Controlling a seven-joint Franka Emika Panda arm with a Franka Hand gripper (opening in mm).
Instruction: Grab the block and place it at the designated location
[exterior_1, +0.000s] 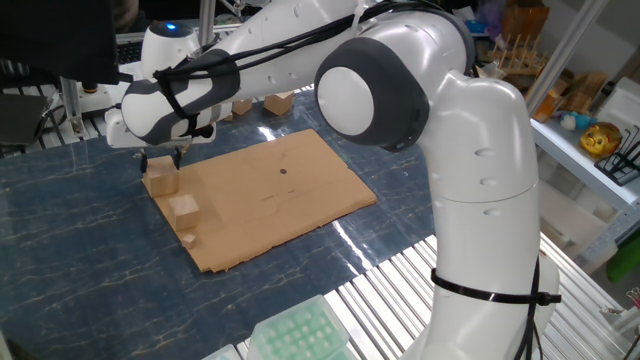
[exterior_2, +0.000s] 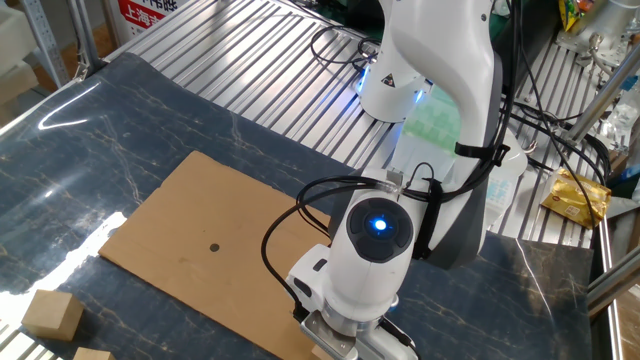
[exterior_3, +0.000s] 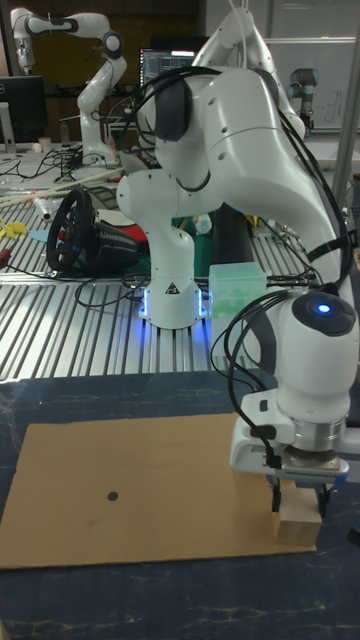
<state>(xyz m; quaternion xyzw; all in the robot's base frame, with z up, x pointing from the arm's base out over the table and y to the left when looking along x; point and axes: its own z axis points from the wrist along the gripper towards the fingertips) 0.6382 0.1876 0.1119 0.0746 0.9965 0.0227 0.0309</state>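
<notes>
One fixed view: gripper (exterior_1: 160, 160) down over the block (exterior_1: 160, 179), the largest tan wooden cube, which sits at the far-left corner of the brown cardboard sheet (exterior_1: 300, 195). Jaws straddle the cube's upper part; cannot tell from here whether they press it. Two smaller tan cubes lie nearer along the same edge: mid-sized cube (exterior_1: 184, 208), tiny cube (exterior_1: 189, 239). Black dot (exterior_1: 283, 170) mid-sheet, well apart from the block, nothing on it. Sheet lies on the dark marbled bench (exterior_1: 70, 260).

The other fixed view: the arm's wrist hides the gripper and most of the block. Dot (exterior_2: 214, 247) clear on the sheet. Loose tan blocks at the lower-left corner, off the sheet.

Tall fixed view: best look. Gripper (exterior_3: 298, 472) on the block (exterior_3: 298, 514), a finger at each side of its top; contact seems close, but closure is not certain. Block rests on the sheet's right end; dot (exterior_3: 111, 467) far to the left.

Judgement: grasp step in hand. Next move calls for a firm squeeze, a straight lift, then carry across to the dot.
</notes>
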